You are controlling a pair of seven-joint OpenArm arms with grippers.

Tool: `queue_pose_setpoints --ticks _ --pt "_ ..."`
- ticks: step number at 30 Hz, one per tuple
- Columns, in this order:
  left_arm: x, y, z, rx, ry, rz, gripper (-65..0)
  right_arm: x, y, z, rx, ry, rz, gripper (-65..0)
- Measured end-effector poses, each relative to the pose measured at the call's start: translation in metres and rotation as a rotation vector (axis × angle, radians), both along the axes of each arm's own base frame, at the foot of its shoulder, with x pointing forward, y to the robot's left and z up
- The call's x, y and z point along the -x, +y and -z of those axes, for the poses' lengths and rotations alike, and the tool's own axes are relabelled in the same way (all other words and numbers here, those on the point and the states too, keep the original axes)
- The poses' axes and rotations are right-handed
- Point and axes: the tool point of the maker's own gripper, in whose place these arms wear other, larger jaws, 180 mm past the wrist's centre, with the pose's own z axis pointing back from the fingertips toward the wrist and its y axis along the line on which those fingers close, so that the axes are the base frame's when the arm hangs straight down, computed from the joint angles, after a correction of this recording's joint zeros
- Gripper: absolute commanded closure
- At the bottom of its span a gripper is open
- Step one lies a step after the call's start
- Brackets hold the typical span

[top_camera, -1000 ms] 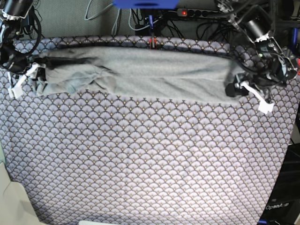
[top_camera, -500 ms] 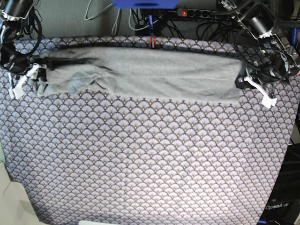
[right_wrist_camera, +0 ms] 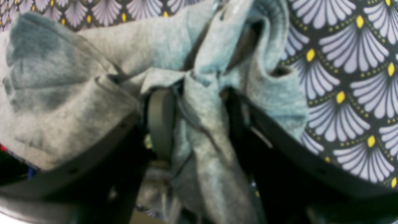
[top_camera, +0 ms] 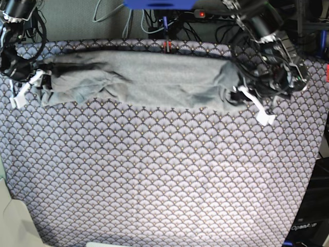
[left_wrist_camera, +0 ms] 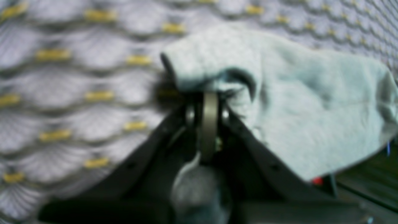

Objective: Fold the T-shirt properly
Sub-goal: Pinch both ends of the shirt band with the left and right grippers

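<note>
The grey T-shirt (top_camera: 154,77) lies as a long band along the table's far edge. My left gripper (top_camera: 240,95), on the right of the base view, is shut on the shirt's right end, which is bunched and pulled inward. In the left wrist view the jaws (left_wrist_camera: 209,93) are pinched together on a fold of the T-shirt (left_wrist_camera: 304,102). My right gripper (top_camera: 37,82) sits at the shirt's crumpled left end. The right wrist view shows a twisted bunch of the T-shirt (right_wrist_camera: 62,93) lying between that gripper's (right_wrist_camera: 199,102) part-open fingers.
The purple-white fan-scale tablecloth (top_camera: 154,170) covers the whole table. Cables and a power strip (top_camera: 205,13) run behind the far edge. A pale object (top_camera: 15,221) sits off the table's near left corner.
My left gripper has shut on the shirt's right end and carried it leftward, bunching the fabric there. The right arm and the shirt's left end have not moved.
</note>
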Motion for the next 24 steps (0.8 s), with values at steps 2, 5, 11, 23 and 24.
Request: queue_pose_setpoints --ticks 2,5,11,23,24 --pt "-0.002 -0.002 -0.009 -0.021 -0.026 0.002 0.0 0.000 0.001 0.000 -0.003 -0.002 0.000 -24.4" --pt "-0.007 -0.003 -0.025 -0.045 -0.086 -0.003 0.0 -0.001 0.001 -0.001 -0.002 -0.005 -0.002 -24.4" --pt "0.001 0.000 -0.047 -0.115 -0.144 -0.015 0.0 -0.001 0.001 -0.001 0.001 -0.004 -0.004 -24.4" --pt "-0.012 -0.049 -0.080 -0.116 -0.261 0.110 0.0 -0.002 0.002 -0.001 0.001 -0.006 -0.006 -24.4" --pt "-0.012 -0.050 -0.080 -0.114 -0.264 0.113 0.0 -0.003 0.002 -0.001 0.002 -0.006 -0.007 -24.4"
